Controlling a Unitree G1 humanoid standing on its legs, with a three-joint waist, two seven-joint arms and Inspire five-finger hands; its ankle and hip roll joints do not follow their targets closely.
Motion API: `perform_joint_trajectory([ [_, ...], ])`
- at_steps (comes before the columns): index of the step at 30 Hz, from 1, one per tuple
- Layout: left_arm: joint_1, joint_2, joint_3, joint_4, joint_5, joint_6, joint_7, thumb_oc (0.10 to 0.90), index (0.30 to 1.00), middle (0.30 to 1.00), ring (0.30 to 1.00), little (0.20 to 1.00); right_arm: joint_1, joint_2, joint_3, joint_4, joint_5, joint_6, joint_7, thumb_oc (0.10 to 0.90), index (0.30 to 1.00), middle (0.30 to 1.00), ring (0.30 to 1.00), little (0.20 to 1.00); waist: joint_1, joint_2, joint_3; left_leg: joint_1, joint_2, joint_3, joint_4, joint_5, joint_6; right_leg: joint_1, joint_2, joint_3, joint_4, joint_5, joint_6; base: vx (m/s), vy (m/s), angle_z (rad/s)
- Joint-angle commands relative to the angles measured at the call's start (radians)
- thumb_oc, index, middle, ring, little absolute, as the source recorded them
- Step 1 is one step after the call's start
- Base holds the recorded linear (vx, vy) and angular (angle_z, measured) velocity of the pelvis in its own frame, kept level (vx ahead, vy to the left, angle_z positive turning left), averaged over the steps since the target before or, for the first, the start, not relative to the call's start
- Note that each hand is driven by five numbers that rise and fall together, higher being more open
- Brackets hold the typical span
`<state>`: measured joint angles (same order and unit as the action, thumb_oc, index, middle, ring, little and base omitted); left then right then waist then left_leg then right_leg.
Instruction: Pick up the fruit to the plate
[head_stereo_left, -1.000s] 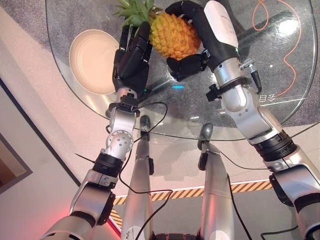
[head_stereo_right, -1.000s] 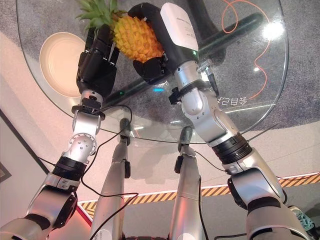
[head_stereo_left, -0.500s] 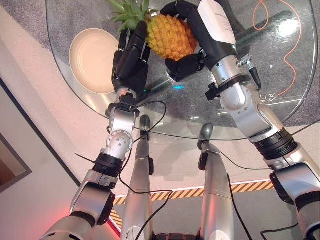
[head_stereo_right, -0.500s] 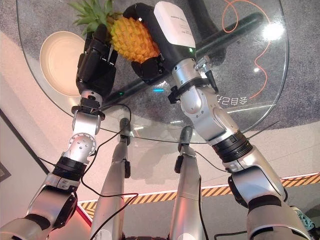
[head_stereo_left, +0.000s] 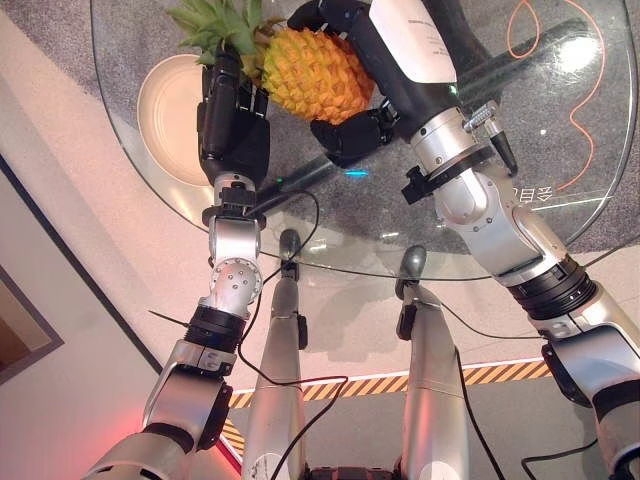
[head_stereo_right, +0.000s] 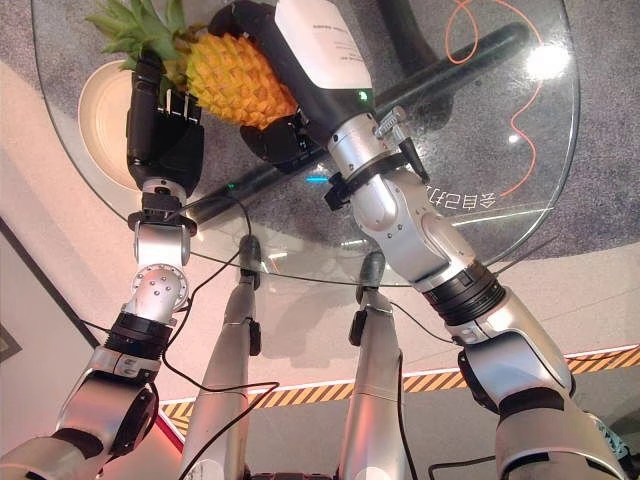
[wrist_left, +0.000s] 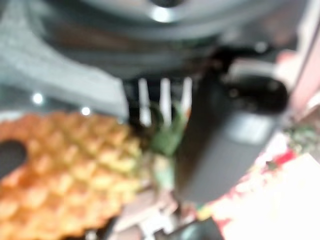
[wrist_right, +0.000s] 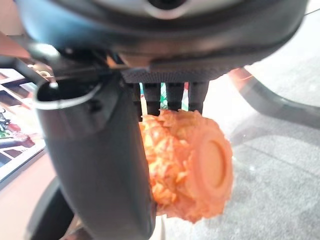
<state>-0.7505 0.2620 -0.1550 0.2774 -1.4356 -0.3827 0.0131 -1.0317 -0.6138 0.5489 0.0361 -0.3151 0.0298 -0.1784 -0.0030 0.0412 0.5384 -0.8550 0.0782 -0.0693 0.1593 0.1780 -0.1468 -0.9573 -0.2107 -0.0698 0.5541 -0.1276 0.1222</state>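
Two hands carry my pineapple (head_stereo_left: 312, 72): right hand (head_stereo_left: 385, 70) clamped around its body, left hand (head_stereo_left: 232, 120) steadying the crown; uneven motion toward the plate (head_stereo_left: 165, 110) risks slippage.

Only print I see is a small white mark (head_stereo_left: 535, 195) on the glass table (head_stereo_left: 600, 120), near its edge; I can't read it. Floor has an orange-and-black striped warning strip (head_stereo_left: 480, 375).

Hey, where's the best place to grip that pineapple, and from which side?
Probably the pineapple's broad body, from two opposite sides. It lies tilted, spiky crown toward the plate, and is wide, so the right hand wraps it while the left hand braces the crown end.
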Motion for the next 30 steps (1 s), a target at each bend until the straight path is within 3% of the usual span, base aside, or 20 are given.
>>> perform_joint_trajectory([
  [1, -0.177, 0.010, -0.044, -0.128, 0.082, -0.024, -0.141, 0.100, 0.300, 0.300, 0.300, 0.200, -0.129, 0.037, 0.044, -0.148, -0.006, -0.120, 0.006, 0.100, 0.300, 0.300, 0.300, 0.200, -0.002, -0.040, -0.018, 0.003, -0.073, 0.043, 0.091, -0.083, 0.053, 0.119, 0.076, -0.049, -0.299, 0.193, 0.009, 0.00, 0.000, 0.00],
  [19, -0.182, 0.008, -0.038, -0.117, 0.088, -0.031, -0.145, 0.100, 0.300, 0.300, 0.300, 0.200, -0.130, 0.042, 0.026, -0.141, -0.013, -0.104, -0.017, 0.100, 0.300, 0.300, 0.300, 0.200, -0.003, -0.038, -0.018, 0.000, -0.076, 0.041, 0.093, -0.088, 0.054, 0.114, 0.076, -0.045, -0.300, 0.191, 0.009, 0.00, 0.000, 0.00],
  [20, -0.180, 0.007, -0.037, -0.117, 0.088, -0.031, -0.144, 0.100, 0.300, 0.300, 0.300, 0.200, -0.127, 0.043, 0.026, -0.141, -0.011, -0.102, -0.017, 0.270, 0.446, 0.446, 0.446, 0.370, -0.003, -0.038, -0.018, 0.007, -0.075, 0.041, 0.095, -0.097, 0.053, 0.120, 0.077, -0.045, -0.297, 0.183, 0.010, 0.00, 0.000, 0.00],
  [21, -0.179, 0.006, -0.036, -0.120, 0.091, -0.032, -0.139, 0.100, 0.300, 0.300, 0.300, 0.200, -0.125, 0.044, 0.024, -0.141, -0.005, -0.094, -0.026, 0.800, 0.900, 0.900, 0.900, 0.900, -0.002, -0.038, -0.018, 0.008, -0.075, 0.040, 0.094, -0.098, 0.053, 0.121, 0.076, -0.045, -0.297, 0.183, 0.010, 0.00, 0.000, 0.00],
  [30, -0.180, 0.000, -0.017, -0.104, 0.107, -0.113, -0.112, 0.100, 0.300, 0.300, 0.300, 0.200, -0.100, 0.062, -0.007, -0.117, 0.017, -0.069, -0.101, 0.800, 0.900, 0.900, 0.900, 0.900, -0.006, -0.037, -0.018, 0.008, -0.074, 0.041, 0.093, -0.099, 0.054, 0.120, 0.079, -0.041, -0.296, 0.180, 0.009, 0.00, 0.000, 0.00],
])
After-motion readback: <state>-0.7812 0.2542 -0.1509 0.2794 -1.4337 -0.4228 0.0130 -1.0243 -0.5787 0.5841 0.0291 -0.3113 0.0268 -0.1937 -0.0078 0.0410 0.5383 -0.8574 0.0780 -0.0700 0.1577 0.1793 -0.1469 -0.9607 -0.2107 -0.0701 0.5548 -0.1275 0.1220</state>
